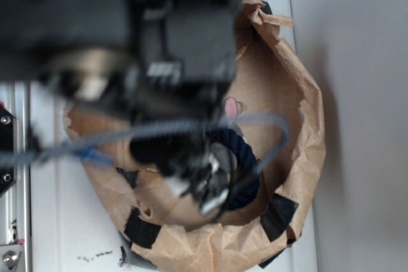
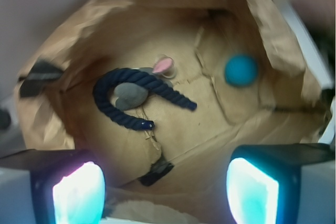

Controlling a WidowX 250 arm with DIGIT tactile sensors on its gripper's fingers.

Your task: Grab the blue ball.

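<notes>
The blue ball (image 2: 241, 70) lies on the floor of a brown paper bag (image 2: 68, 51), toward the right in the wrist view. My gripper (image 2: 165, 190) hangs open above the bag's near rim, its two glowing pads (image 2: 79, 192) wide apart with nothing between them. The ball is well ahead of the right pad and apart from it. In the exterior view the arm (image 1: 185, 49) covers the middle of the paper bag (image 1: 299, 125) and the ball is hidden.
A dark navy twisted rope (image 2: 113, 106) curls around a grey plush mouse (image 2: 131, 95) with a pink ear, left of the ball. Black tape patches (image 1: 141, 227) hold the bag's crumpled walls. A grey cable (image 1: 191, 125) crosses the exterior view.
</notes>
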